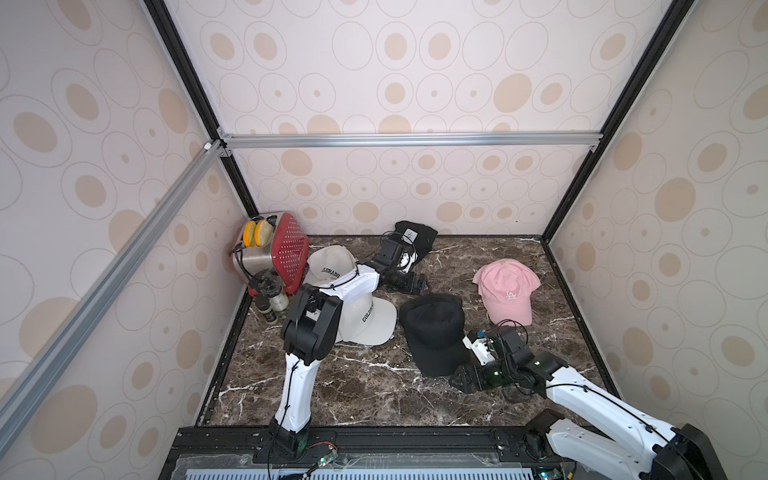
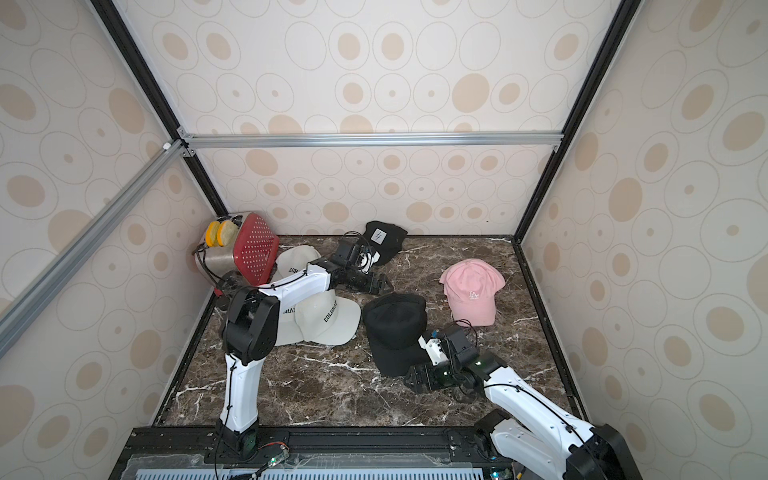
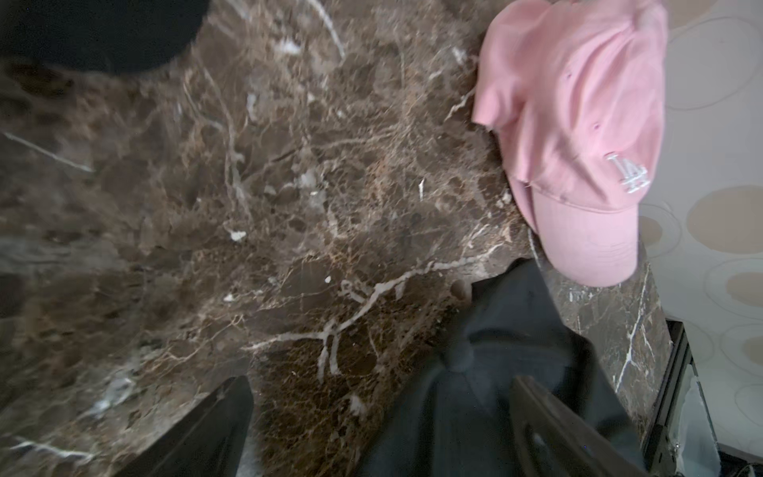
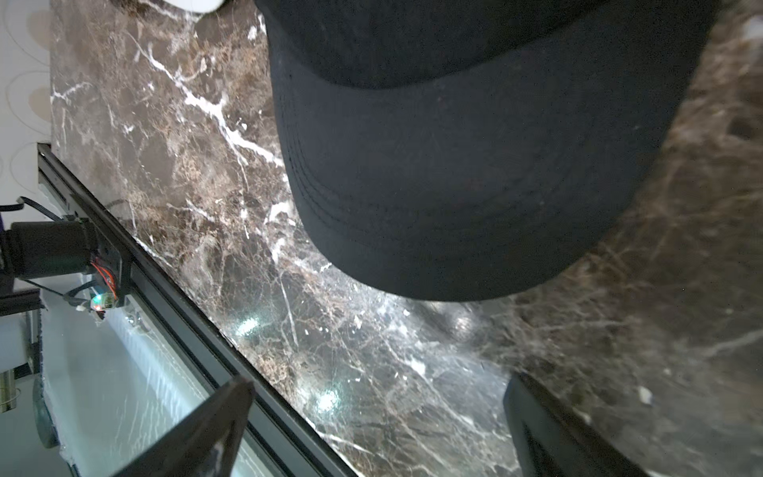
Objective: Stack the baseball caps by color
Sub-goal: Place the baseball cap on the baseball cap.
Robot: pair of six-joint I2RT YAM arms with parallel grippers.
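Three white "COLORADO" baseball caps (image 1: 370, 320) overlap at the left, partly under my left arm. At the back wall lies a black cap with a white patch (image 1: 415, 237). Another black cap (image 1: 434, 332) rests mid-table, brim toward the front. A pink cap (image 1: 507, 291) sits on the right. My left gripper (image 1: 420, 286) hangs open just behind the middle black cap's crown (image 3: 495, 371), holding nothing. The right gripper (image 1: 457, 380) is open and empty beside that cap's brim (image 4: 475, 186), low over the marble.
A red perforated appliance (image 1: 286, 257) with yellow rounds and small jars (image 1: 274, 297) fills the back left corner. Patterned walls enclose three sides. A black rail (image 1: 374, 436) runs along the front edge.
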